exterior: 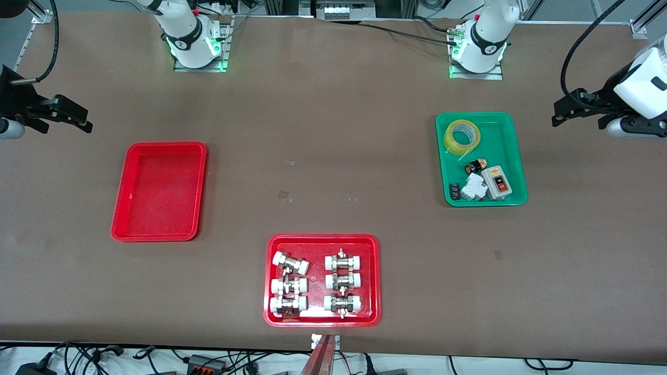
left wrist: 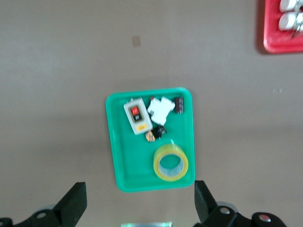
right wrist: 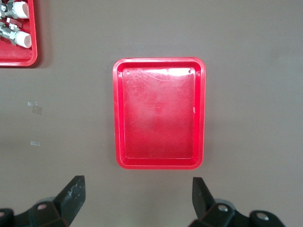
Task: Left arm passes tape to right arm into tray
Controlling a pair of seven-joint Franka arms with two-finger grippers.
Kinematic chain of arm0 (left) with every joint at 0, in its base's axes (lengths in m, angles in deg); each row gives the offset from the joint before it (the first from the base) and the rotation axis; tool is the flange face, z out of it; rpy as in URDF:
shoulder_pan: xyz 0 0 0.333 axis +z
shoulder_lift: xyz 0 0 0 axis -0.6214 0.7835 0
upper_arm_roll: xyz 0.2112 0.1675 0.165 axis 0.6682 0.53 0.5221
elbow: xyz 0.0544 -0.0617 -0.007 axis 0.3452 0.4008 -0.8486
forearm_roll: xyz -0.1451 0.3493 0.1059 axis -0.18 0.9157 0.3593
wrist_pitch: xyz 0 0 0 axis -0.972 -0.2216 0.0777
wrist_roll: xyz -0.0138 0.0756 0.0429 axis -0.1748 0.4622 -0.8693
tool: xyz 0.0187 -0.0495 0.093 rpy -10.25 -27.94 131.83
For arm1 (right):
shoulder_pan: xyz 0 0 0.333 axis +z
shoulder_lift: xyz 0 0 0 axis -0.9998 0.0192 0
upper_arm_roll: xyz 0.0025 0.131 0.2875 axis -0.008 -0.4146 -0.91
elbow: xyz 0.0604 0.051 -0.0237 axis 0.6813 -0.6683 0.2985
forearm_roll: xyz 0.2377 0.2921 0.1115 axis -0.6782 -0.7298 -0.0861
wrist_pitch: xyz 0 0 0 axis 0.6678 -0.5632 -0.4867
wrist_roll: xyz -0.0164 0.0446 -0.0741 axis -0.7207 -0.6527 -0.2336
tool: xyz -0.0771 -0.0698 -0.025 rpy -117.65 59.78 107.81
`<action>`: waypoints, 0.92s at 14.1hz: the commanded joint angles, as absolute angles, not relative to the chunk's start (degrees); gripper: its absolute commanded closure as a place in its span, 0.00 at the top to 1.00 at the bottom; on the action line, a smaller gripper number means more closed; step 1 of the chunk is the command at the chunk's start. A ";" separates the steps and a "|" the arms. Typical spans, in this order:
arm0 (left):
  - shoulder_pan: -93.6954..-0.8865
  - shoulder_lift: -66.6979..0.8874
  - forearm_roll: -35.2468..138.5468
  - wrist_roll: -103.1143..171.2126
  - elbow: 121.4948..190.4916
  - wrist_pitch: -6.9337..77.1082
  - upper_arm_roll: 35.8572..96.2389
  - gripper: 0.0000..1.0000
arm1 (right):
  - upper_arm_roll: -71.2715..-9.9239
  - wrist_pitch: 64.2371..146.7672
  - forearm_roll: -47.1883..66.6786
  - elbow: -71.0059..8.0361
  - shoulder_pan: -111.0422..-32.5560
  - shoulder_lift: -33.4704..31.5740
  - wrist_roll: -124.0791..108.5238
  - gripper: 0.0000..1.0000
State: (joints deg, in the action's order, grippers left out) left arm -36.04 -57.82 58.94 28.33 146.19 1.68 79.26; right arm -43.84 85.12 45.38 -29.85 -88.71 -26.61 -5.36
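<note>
The yellow-amber tape (exterior: pixel 452 141) lies flat in a green tray (exterior: pixel 497 140), at the tray's end farther from the front camera. It also shows in the left wrist view (left wrist: pixel 171 178). My left gripper (exterior: pixel 560 112) hangs open and empty over bare table beside the green tray (left wrist: pixel 130 161), toward the left arm's end; its fingers (left wrist: pixel 75 204) are spread wide. The plain red tray (exterior: pixel 159 191) is empty. My right gripper (exterior: pixel 78 119) hangs open and empty over the table at the right arm's end, with the red tray (right wrist: pixel 159 113) ahead of its fingers (right wrist: pixel 72 191).
The green tray also holds a grey switch box (exterior: pixel 497 182), a white breaker (exterior: pixel 473 186) and small black parts. A second red tray (exterior: pixel 323 238) with several white-capped metal fittings sits near the table's front edge. The arm bases stand along the edge farthest from the front camera.
</note>
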 commanded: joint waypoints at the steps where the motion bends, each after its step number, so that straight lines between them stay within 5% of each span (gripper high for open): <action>1: -35.78 -56.86 58.09 27.77 147.23 -4.27 79.01 1.00 | -44.03 85.16 46.06 -31.08 -88.46 -28.19 -5.21 1.00; 4: -35.95 -56.16 57.31 28.12 158.01 -0.72 79.01 1.00 | -44.03 84.89 45.98 -30.81 -88.46 -28.10 -5.21 1.00; 9: -36.39 -56.68 52.40 29.53 187.09 27.72 78.84 1.00 | -44.03 85.07 46.24 -30.81 -88.55 -27.75 -5.56 1.00; 13: -36.40 -54.32 51.68 30.32 198.65 41.92 77.26 1.00 | -44.38 85.07 49.49 -30.72 -87.41 -27.75 -5.29 1.00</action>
